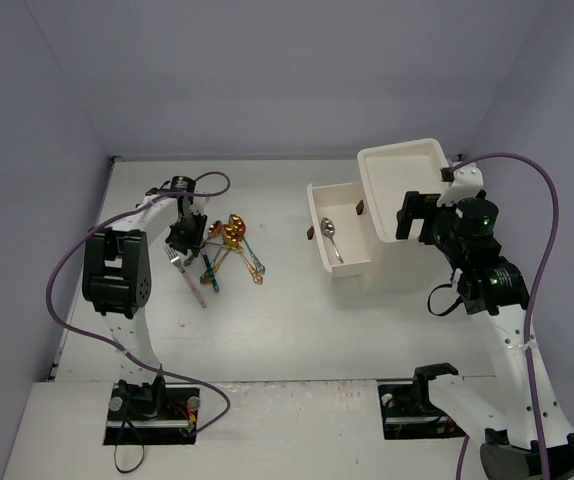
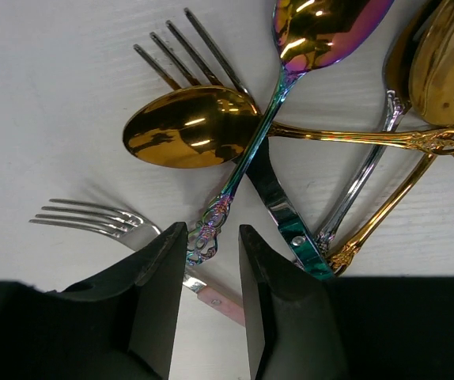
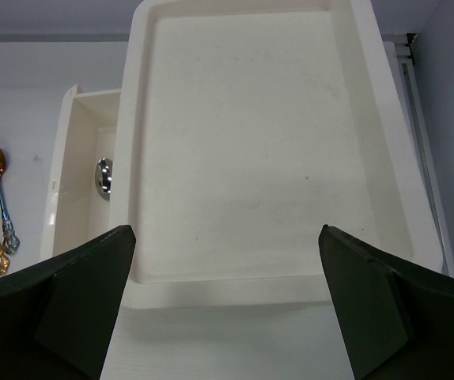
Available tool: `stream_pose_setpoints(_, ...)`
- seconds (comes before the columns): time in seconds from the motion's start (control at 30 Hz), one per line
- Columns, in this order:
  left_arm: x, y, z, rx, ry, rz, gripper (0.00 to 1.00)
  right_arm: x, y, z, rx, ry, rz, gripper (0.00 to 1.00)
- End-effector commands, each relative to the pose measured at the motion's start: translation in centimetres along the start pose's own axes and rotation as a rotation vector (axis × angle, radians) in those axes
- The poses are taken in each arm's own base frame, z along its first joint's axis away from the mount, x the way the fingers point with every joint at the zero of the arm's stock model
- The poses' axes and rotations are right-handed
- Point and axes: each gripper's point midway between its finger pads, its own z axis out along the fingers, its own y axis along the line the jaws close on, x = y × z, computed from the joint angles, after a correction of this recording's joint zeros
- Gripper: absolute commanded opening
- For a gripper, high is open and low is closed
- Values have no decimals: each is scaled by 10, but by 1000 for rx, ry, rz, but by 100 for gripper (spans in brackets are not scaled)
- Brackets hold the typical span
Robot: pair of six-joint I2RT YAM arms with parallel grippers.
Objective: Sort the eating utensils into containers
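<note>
Looks like the pick-up step to me. The left hand [image 2: 211, 233] is low over the utensil pile on the desk [image 2: 45, 95], narrow, with its fingers on either side of the rainbow spoon [image 2: 252, 146] handle. Can't tell if it's actually pinching. Next it'll want a firm grip and a straight lift, since the gold spoon [image 2: 187, 131] crosses it and the silver fork [image 2: 92, 218] sits just beside. The right hand [image 3: 227, 229] is wide and empty above the drawer unit [image 1: 397, 160]. The open drawer [image 1: 317, 205] holds one silver spoon [image 1: 331, 233].

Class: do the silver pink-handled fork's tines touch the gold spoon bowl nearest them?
Apart. The left wrist view shows bare white table between the silver pink-handled fork's tines and the gold spoon bowl.
</note>
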Motion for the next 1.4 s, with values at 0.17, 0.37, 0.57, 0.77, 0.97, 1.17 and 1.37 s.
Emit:
stream_pose_setpoints(0.17, -9, -4, -2, 26, -24, 47, 29, -15, 5, 4, -23, -59, -13, 100)
stream_pose_setpoints(0.37, -9, -8, 8, 34, -2, 53, 29, -14, 6, 4, -26, -55, -12, 100)
stream_pose_setpoints(0.57, -8, -9, 15, 21, -4, 62, 26, -12, 6, 5, -28, -51, -11, 100)
stream_pose_setpoints(0.77, -11, -15, 14, 34, -23, 88, 12, -11, 7, 6, -33, -47, -9, 100)
stream_pose_setpoints(0.97, -14, -22, 1, 51, -56, 103, 0, -11, 9, 6, -42, -47, -7, 100)
stream_pose_setpoints(1.17, -27, -35, -45, 70, -175, 67, 0, -14, 10, 5, -45, -53, -5, 100)
stream_pose_setpoints(1.37, -45, -50, -99, 98, -321, 32, 0, -14, 11, 5, -50, -53, -2, 100)
